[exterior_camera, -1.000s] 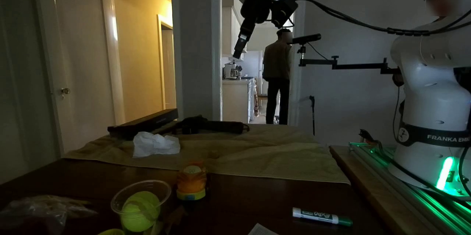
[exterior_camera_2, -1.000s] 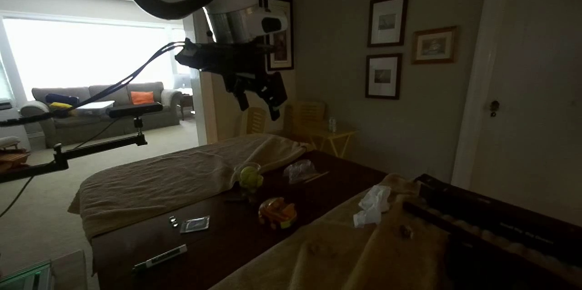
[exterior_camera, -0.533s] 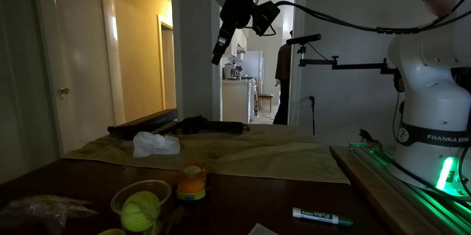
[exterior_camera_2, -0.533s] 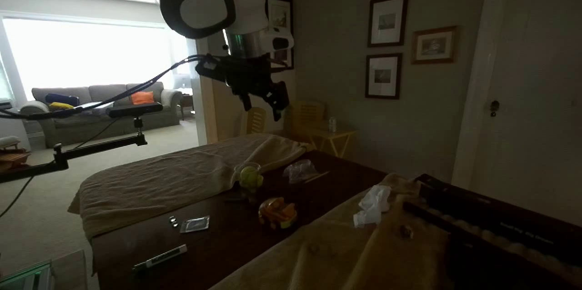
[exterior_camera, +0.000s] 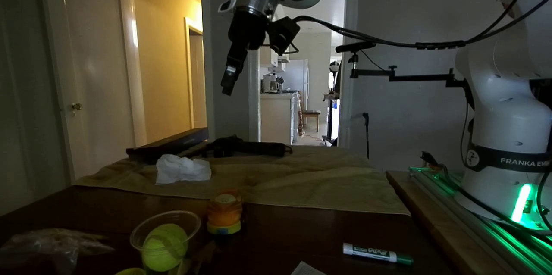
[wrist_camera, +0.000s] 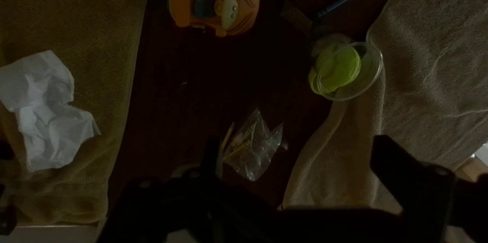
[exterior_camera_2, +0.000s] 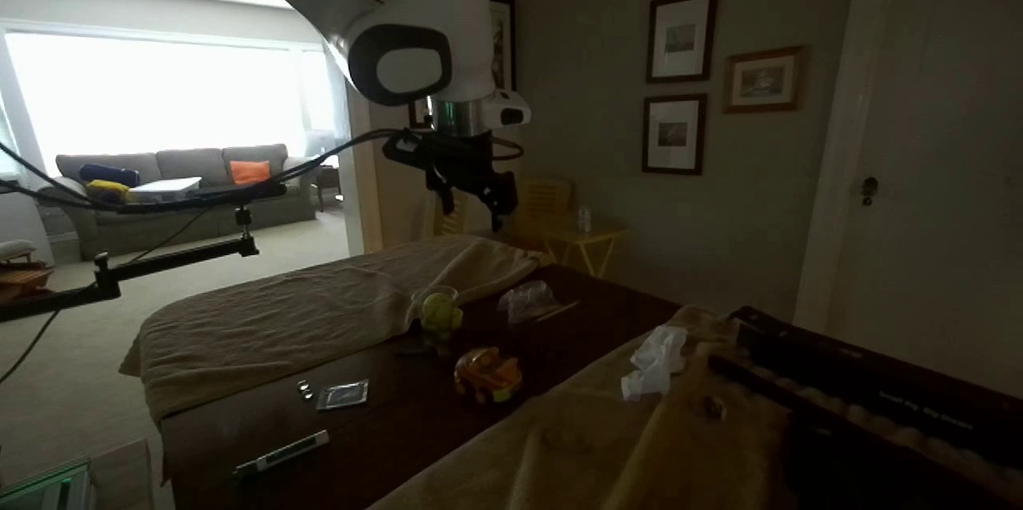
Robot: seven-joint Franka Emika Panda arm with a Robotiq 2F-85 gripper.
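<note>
My gripper [wrist_camera: 297, 144] is open and empty, its dark fingers [wrist_camera: 396, 170] wide apart in the wrist view. In both exterior views the gripper [exterior_camera: 227, 89] [exterior_camera_2: 473, 216] hangs in the air above the table, touching nothing. Below it in the wrist view lie a clear plastic bag [wrist_camera: 253, 147] with thin sticks and a clear cup [wrist_camera: 375, 71] with yellow-green balls [wrist_camera: 339, 66]. An orange toy car [wrist_camera: 244, 14] sits on the dark table farther off. A crumpled white tissue [wrist_camera: 49, 109] lies on a brown towel [wrist_camera: 95, 26].
A green-capped marker [exterior_camera: 375, 253] and a small flat packet [exterior_camera_2: 344, 395] lie near the table's robot side. A long dark box [exterior_camera_2: 879, 382] stands on the towel. A second towel [exterior_camera_2: 320, 318] covers the opposite table edge. A camera on a bracket arm [exterior_camera: 414, 77] sticks out beside the robot.
The arm and open gripper have moved left and down in the exterior view facing the doorways, lower over the table. A person in the kitchen doorway has moved out of sight. The table things have not moved.
</note>
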